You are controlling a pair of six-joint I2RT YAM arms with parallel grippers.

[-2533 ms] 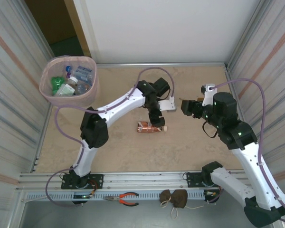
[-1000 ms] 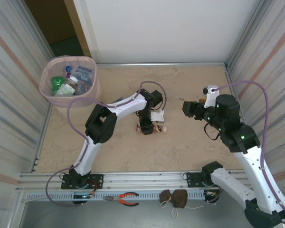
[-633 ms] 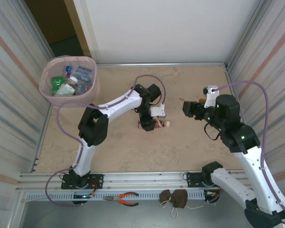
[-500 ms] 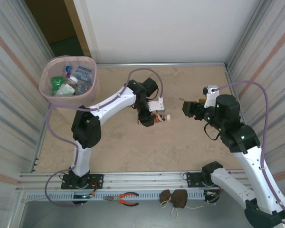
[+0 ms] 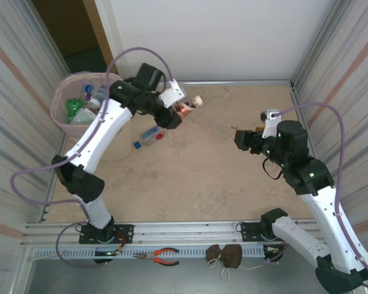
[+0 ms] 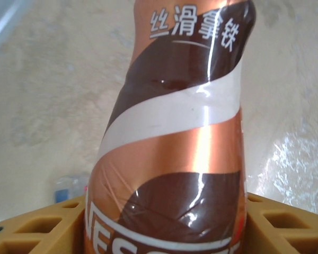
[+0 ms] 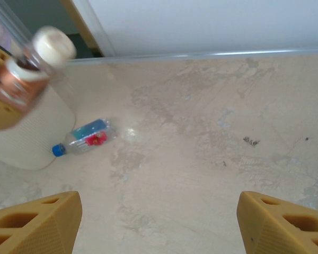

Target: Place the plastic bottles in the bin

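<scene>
Left claw (image 5: 174, 115) having swung from table (image 5: 221, 184) centre toward 10 o'clock, clenching brown bottle (image 5: 185, 109) | clear blue-capped bottle (image 5: 149, 136) lying at its 7 o'clock, near bin (image 5: 80, 74) | right claw (image 5: 240, 138) hanging released at 3 o'clock

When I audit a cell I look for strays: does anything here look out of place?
A clear blue-capped bottle lies on its side on the table near the bin. Orange-handled pliers and a brown pouch sit on the near ledge.
</scene>
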